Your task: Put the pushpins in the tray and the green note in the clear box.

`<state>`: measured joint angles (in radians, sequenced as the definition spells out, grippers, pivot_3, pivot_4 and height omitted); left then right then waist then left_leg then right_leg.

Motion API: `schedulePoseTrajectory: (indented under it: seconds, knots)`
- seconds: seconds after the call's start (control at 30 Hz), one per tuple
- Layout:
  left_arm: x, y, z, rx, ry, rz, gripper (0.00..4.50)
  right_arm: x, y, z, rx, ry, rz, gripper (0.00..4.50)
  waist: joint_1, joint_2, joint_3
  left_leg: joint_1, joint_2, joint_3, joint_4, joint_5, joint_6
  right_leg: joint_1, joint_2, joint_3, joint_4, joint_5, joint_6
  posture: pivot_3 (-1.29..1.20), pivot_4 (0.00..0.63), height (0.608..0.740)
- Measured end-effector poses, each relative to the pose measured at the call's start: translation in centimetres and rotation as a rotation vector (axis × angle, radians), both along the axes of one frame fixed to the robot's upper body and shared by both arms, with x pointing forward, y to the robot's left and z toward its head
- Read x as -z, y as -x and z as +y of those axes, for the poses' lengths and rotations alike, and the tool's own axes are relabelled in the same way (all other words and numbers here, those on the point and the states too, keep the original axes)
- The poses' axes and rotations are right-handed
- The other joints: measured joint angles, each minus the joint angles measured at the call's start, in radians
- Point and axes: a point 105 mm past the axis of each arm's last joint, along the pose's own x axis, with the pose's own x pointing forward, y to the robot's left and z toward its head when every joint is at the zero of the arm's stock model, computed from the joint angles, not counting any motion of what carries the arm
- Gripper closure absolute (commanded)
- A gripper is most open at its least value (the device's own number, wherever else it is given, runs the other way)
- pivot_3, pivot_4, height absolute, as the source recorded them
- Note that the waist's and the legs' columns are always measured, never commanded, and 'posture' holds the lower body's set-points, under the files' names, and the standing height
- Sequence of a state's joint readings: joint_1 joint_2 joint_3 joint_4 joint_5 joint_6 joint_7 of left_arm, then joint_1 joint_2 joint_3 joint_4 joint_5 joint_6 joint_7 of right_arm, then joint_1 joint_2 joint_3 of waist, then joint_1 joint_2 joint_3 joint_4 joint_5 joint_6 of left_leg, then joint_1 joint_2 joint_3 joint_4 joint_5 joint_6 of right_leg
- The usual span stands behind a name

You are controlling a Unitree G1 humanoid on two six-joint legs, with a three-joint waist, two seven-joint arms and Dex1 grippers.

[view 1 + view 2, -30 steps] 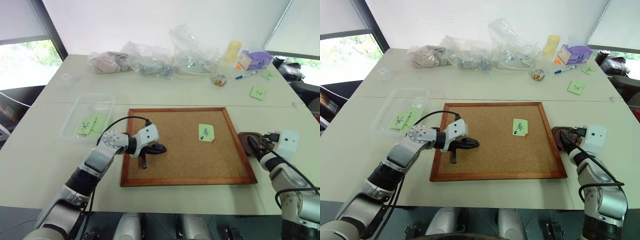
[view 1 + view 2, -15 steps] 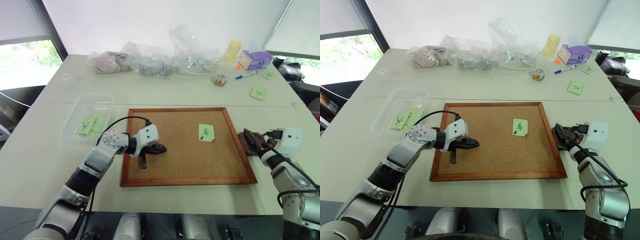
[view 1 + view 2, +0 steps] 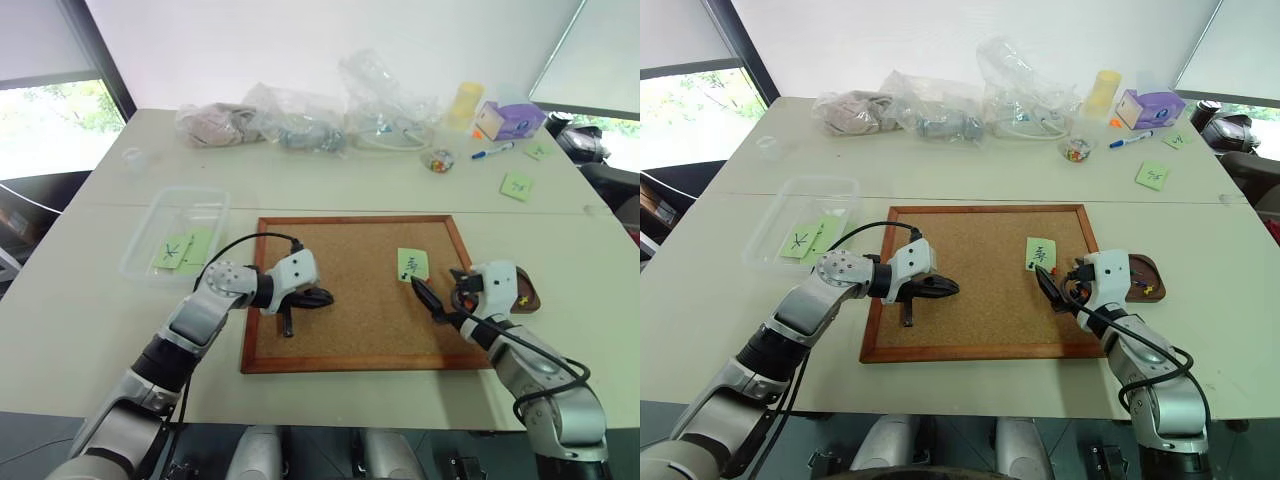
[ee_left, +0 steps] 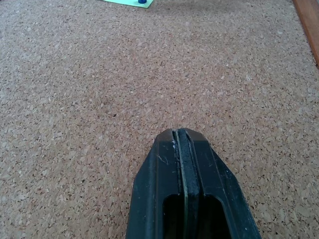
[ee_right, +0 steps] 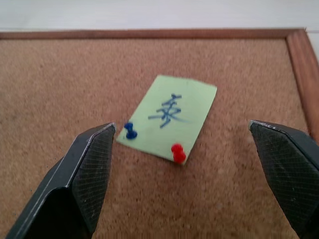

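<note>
The green note (image 5: 169,117) with a dark squiggle lies on the corkboard (image 3: 350,320), held at its near edge by a blue pushpin (image 5: 130,131) and a red pushpin (image 5: 178,152). My right gripper (image 3: 443,293) hovers open just short of the note, its fingers spread wider than the note. The dark oval tray (image 3: 1152,265) sits right of the board with a couple of small coloured pins in it. My left gripper (image 4: 180,134) is shut and empty over the board's left part. The clear box (image 3: 150,225) at the left holds two green notes.
Clear plastic bags (image 3: 300,120), a yellow cup (image 3: 465,100), a purple box (image 3: 510,120), a marker (image 3: 492,151) and a small round cup of pins (image 3: 438,160) line the far edge. Loose green notes (image 3: 517,185) lie far right. A small clear cup (image 3: 133,157) stands far left.
My right gripper has swung left from over the tray to the corkboard, stopping in front of the note and uncovering the tray. The left arm has stayed still.
</note>
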<state>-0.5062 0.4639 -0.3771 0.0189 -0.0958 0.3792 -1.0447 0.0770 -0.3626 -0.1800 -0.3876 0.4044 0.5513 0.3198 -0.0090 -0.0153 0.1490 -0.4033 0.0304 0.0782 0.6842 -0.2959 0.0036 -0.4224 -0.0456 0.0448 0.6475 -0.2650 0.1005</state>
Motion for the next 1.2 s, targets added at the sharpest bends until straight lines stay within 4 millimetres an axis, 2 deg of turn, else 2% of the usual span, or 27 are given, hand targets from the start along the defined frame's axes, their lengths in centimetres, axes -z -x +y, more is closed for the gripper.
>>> schedulePoseTrajectory:
  seconds: [0.03, 0.13, 0.2, 0.33, 0.37, 0.83, 1.03, 1.2]
  knots:
    - [0.0, 0.0, 0.0, 0.0, 0.0, 0.0, 4.5, 0.1, 0.0, 0.0, 0.001, -0.001, 0.004, 0.12, 0.0, 0.0, 0.0, 0.0, 0.0, 0.0, 0.0, 0.0, 0.0, 0.0, 0.0, 0.0, 0.0, 0.0, 0.0, 0.0, 0.15, 0.737]
    - [0.0, 0.0, 0.0, 0.0, 0.0, 0.0, 4.5, 0.0, 0.0, 0.0, 0.002, -0.002, -0.01, 0.96, 0.0, 0.0, 0.0, 0.0, 0.0, 0.0, 0.0, 0.0, 0.0, 0.0, 0.0, 0.0, 0.0, 0.0, 0.0, 0.0, 0.15, 0.737]
    - [0.0, 0.0, 0.0, 0.001, 0.0, -0.001, 4.5, 0.1, 0.0, 0.0, 0.0, -0.001, -0.01, 1.89, 0.0, 0.0, 0.0, 0.0, 0.0, 0.0, 0.0, 0.0, 0.0, 0.0, 0.0, 0.0, 0.0, 0.0, 0.0, 0.0, 0.15, 0.737]
    - [0.0, 0.0, 0.0, 0.001, 0.0, -0.002, 4.5, 0.6, -0.1, 0.2, -0.01, -0.005, 0.003, 4.06, 0.0, 0.0, 0.0, 0.0, 0.0, 0.0, 0.0, 0.0, 0.0, 0.0, 0.0, 0.0, 0.0, 0.0, 0.0, 0.0, 0.15, 0.737]
    - [0.0, 0.0, 0.0, 0.001, 0.0, -0.002, 4.5, 0.7, -0.1, 0.2, -0.009, -0.008, 0.004, 4.46, 0.0, 0.0, 0.0, 0.0, 0.0, 0.0, 0.0, 0.0, 0.0, 0.0, 0.0, 0.0, 0.0, 0.0, 0.0, 0.0, 0.15, 0.737]
    - [0.0, 0.0, 0.0, 0.005, -0.001, -0.008, 4.5, 0.6, -0.1, 0.2, 0.007, -0.023, -0.021, 4.46, 0.0, 0.0, 0.0, 0.0, 0.0, 0.0, 0.0, 0.0, 0.0, 0.0, 0.0, 0.0, 0.0, 0.0, 0.0, 0.0, 0.15, 0.737]
    - [0.1, 0.0, 0.0, 0.004, -0.002, -0.006, 4.5, -1.1, -0.2, -0.3, 0.028, -0.031, -0.145, 4.46, 0.0, 0.0, 0.0, 0.0, 0.0, 0.0, 0.0, 0.0, 0.0, 0.0, 0.0, 0.0, 0.0, 0.0, 0.0, 0.0, 0.15, 0.737]
    - [0.1, 0.0, 0.1, 0.005, -0.003, -0.004, 4.5, -1.2, 0.2, -1.1, 0.065, -0.018, -0.169, 4.46, -0.001, 0.0, 0.0, 0.0, 0.0, 0.0, 0.0, 0.0, 0.0, 0.0, 0.0, 0.0, 0.0, 0.0, 0.0, 0.0, 0.15, 0.737]
